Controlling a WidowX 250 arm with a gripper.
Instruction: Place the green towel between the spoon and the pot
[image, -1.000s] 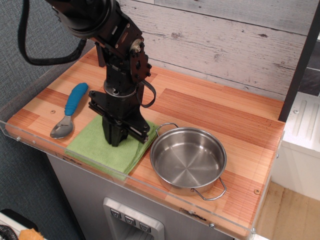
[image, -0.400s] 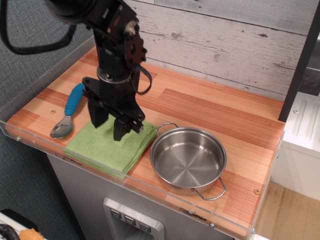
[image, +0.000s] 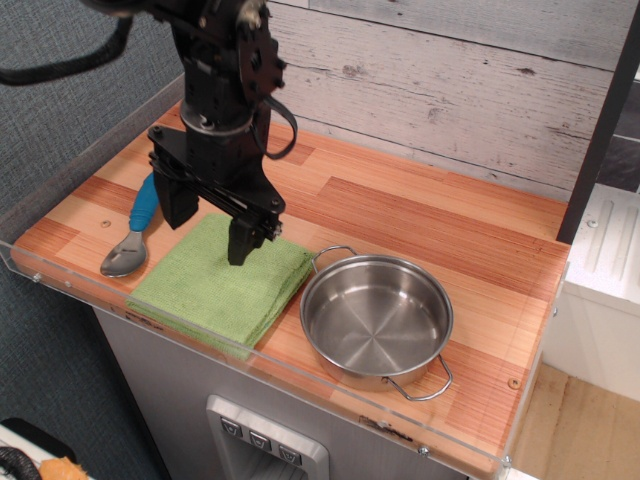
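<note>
The green towel (image: 222, 288) lies flat and folded on the wooden counter, between the spoon (image: 136, 228) on its left and the pot (image: 376, 318) on its right. The spoon has a blue handle and a metal bowl near the front edge. The pot stands upright and empty, its left loop handle next to the towel's corner. My gripper (image: 208, 232) hangs above the towel's back part with its two black fingers spread wide, open and empty, clear of the cloth.
A clear plastic rim (image: 120, 312) runs along the counter's front and right edges. A whitewashed plank wall (image: 450, 90) stands behind. A black post (image: 600, 130) rises at the right. The wooden counter (image: 430, 220) stretches to the right behind the pot.
My gripper has let go of the towel, opened its fingers wide and risen up and slightly left. The towel stays flat where it was set down.
</note>
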